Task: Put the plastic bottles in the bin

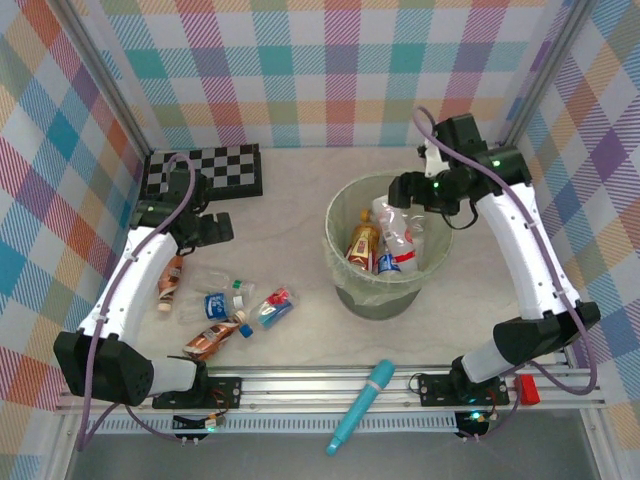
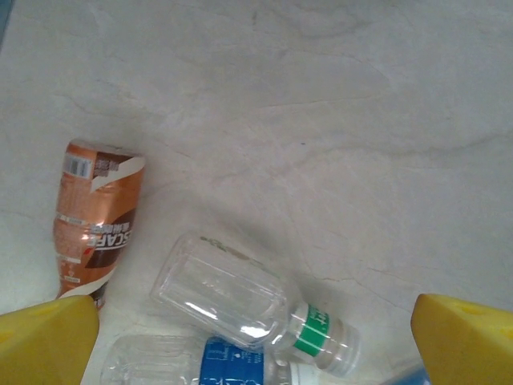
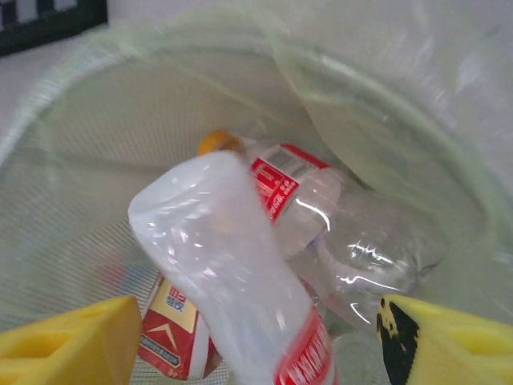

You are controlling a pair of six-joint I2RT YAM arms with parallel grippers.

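Over the pale-green bin (image 1: 345, 290) my right gripper (image 1: 412, 196) (image 3: 260, 333) stands open. Between its yellow pads (image 3: 68, 345), touching neither, a blurred clear bottle with a red label (image 3: 240, 273) (image 1: 397, 236) sits above other bottles (image 3: 353, 233) in the bin (image 3: 72, 136). My left gripper (image 1: 207, 230) (image 2: 256, 325) is open above a clear bottle with a green neck band (image 2: 228, 293) (image 1: 215, 281) lying on the table. An orange-brown bottle (image 2: 92, 233) (image 1: 170, 283) lies to its left. A blue-labelled bottle (image 2: 232, 362) (image 1: 215, 305) lies just below it.
Two more bottles lie on the table, an orange-brown one (image 1: 210, 341) and a red-and-blue one (image 1: 272, 307). A checkerboard (image 1: 205, 170) lies at the back left. A teal tube (image 1: 361, 405) rests across the front rail.
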